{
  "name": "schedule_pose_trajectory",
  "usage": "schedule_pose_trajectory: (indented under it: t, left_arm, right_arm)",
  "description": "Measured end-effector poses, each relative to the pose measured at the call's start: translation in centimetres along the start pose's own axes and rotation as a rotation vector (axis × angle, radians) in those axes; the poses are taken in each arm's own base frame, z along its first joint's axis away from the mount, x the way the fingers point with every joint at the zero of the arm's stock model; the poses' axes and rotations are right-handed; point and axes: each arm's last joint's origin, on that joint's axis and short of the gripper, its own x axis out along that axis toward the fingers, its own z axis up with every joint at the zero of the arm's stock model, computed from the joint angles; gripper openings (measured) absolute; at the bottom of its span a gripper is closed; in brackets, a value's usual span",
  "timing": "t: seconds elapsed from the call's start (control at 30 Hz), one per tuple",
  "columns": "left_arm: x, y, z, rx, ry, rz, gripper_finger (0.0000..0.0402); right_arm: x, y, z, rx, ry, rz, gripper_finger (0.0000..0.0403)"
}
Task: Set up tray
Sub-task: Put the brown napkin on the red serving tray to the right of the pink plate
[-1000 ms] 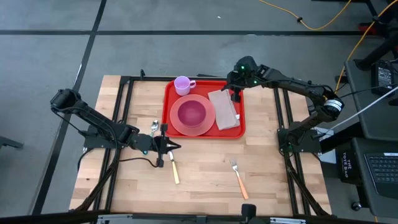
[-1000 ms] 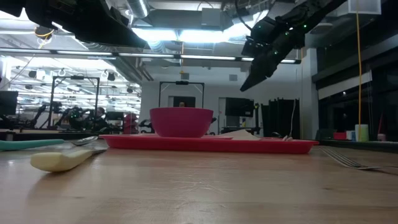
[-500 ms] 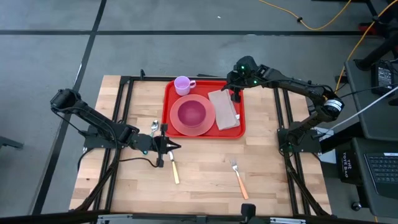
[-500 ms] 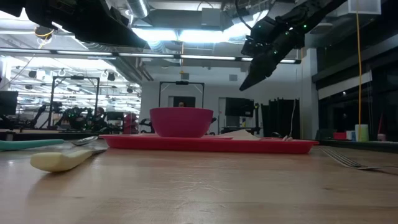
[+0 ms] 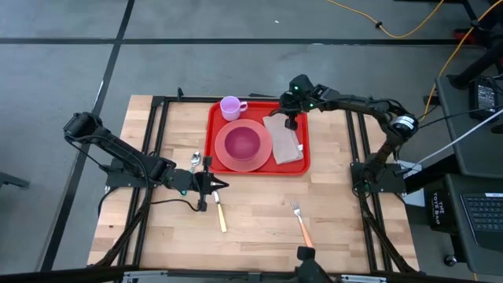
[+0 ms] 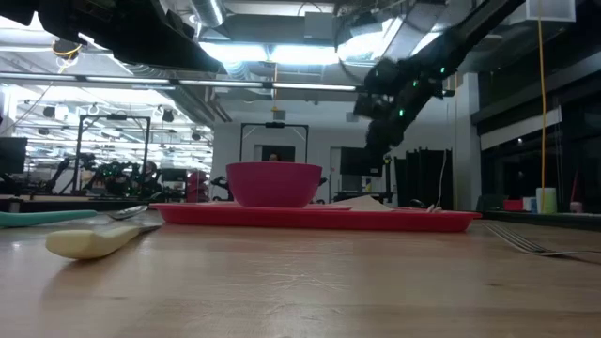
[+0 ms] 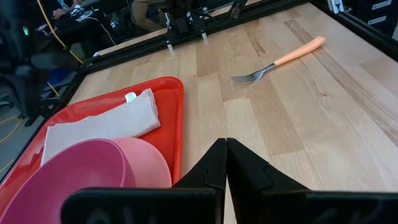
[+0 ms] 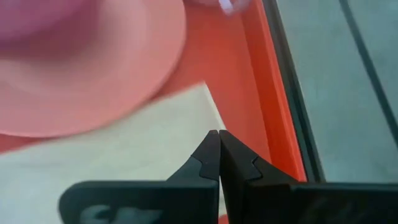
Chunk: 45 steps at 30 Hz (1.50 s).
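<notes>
The bright red tray [image 5: 308, 151] lies on the wooden table toward its far edge and shows edge-on in the low view [image 6: 310, 218]. On it rest a pink plate [image 5: 222, 157] with a magenta bowl [image 5: 242, 141], a purple cup [image 5: 231, 106] and a folded beige napkin [image 5: 284, 141]. My right gripper [image 5: 289, 119] is shut and hangs above the napkin's far end [image 8: 124, 155] without touching it, well clear of the tray in the low view [image 6: 374, 150]. My left gripper [image 5: 222, 185] is shut above the table, near the tray's near left corner [image 7: 168, 99].
A knife with a cream handle [image 5: 221, 216] and a spoon [image 5: 194, 163] lie on the table by my left gripper. An orange-handled fork [image 5: 302, 224] lies toward the near edge. Bare wood stretches right of the fork and left of the spoon. Black frame rails run along both sides.
My right gripper has shifted a little toward the table's left and tipped more steeply downward over the far end of the napkin, staying shut. The tray and everything on it have kept their places.
</notes>
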Motion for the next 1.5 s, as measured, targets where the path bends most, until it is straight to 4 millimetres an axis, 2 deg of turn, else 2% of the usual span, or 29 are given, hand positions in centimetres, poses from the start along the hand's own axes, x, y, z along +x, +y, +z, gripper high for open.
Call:
schedule_pose_trajectory:
  t: [0.17, 0.37, 1.03, 1.3, 1.5]
  left_arm:
    - [0.0, 0.0, 0.0, 0.000, 0.000, 0.000, 0.0003]
    - [0.0, 0.0, 0.0, 0.000, 0.000, 0.000, 0.0004]
    - [0.0, 0.0, 0.0, 0.000, 0.000, 0.000, 0.0002]
    - [0.0, 0.0, 0.0, 0.000, 0.000, 0.000, 0.0006]
    - [0.0, 0.0, 0.0, 0.000, 0.000, 0.000, 0.0002]
  right_arm:
    - [2.2, -1.2, -1.8, 0.048, 0.059, 0.002, 0.0002]
    - [3.3, -1.2, -2.9, 0.075, 0.093, 0.066, 0.0002]
    - [3.5, -1.1, -3.1, 0.088, 0.106, 0.097, 0.0002]
    - [5.2, -1.3, -3.9, 0.113, 0.147, 0.052, 0.0002]
    - [5.3, -1.3, -4.5, 0.137, 0.210, 0.018, 0.0001]
